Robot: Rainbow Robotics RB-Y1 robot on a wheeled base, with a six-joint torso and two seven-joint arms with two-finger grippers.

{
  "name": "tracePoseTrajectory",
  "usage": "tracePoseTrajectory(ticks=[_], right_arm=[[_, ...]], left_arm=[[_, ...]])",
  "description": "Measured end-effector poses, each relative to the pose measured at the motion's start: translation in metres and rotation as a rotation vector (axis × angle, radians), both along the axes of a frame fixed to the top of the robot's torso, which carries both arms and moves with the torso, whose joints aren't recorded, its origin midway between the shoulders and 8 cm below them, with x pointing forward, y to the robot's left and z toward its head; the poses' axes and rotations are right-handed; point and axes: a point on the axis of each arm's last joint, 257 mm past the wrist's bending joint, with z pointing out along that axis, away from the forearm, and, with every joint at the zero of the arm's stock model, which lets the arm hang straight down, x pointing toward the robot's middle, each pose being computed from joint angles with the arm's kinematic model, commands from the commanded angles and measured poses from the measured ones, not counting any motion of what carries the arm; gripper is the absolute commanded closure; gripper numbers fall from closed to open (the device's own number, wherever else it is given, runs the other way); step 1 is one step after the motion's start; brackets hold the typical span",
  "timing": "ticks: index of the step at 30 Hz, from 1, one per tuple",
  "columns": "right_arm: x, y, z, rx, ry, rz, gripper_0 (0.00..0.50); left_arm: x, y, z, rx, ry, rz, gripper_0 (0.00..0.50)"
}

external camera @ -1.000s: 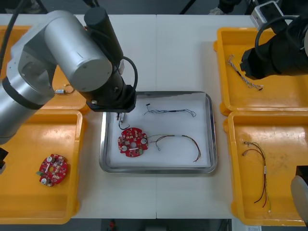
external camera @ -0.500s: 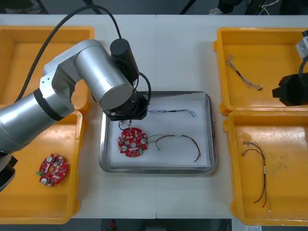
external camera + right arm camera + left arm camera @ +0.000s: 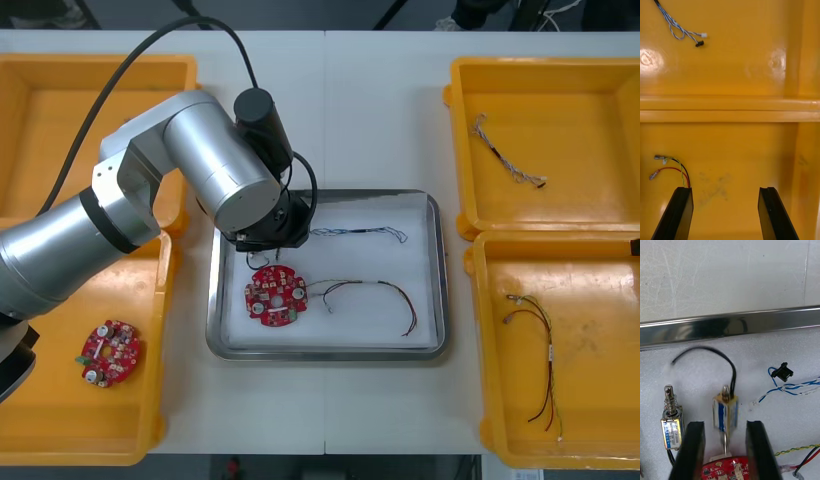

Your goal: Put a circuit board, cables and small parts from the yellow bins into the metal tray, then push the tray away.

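Note:
My left arm (image 3: 262, 222) hangs low over the far left corner of the metal tray (image 3: 440, 280). In the left wrist view my left gripper (image 3: 724, 425) is open. A small metal part (image 3: 725, 413) with a black wire stands between the fingers with a gap on each side. A second small metal part (image 3: 672, 423) lies just outside one finger. The tray holds a red circuit board (image 3: 275, 295), a blue and white cable (image 3: 355, 233) and a red and yellow cable (image 3: 375, 295). My right gripper (image 3: 725, 213) is open over a yellow bin floor, beside a red and yellow cable (image 3: 672, 170).
Another red circuit board (image 3: 110, 352) lies in the near left bin. The far right bin holds a blue and white cable (image 3: 508, 155); the near right bin holds a red and yellow cable (image 3: 535, 360). The tray's shiny rim (image 3: 730, 324) runs just beyond the part between the open fingers.
The left arm has come down over the tray's far left corner with the small part. The right arm has drawn back to the right, off the far right bin.

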Motion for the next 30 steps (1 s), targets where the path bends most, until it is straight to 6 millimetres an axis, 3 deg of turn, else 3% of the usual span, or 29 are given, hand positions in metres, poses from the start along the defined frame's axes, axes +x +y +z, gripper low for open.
tracePoseTrajectory(ticks=[11, 17, 25, 30], right_arm=[[-0.016, -0.005, -0.019, 0.014, 0.048, -0.01, 0.0], [-0.02, -0.004, -0.025, 0.02, 0.062, -0.012, 0.0], [-0.026, -0.003, -0.025, 0.01, 0.061, -0.006, 0.0], [-0.029, -0.001, -0.024, 0.0, 0.054, 0.0, 0.0]], left_arm=[[0.0, 0.001, 0.0, 0.003, -0.001, 0.001, 0.0], [-0.01, 0.015, 0.002, 0.058, 0.035, 0.019, 0.0], [-0.019, 0.029, 0.053, 0.023, 0.053, 0.065, 0.0], [-0.025, 0.048, 0.085, -0.022, 0.073, 0.098, 0.0]])
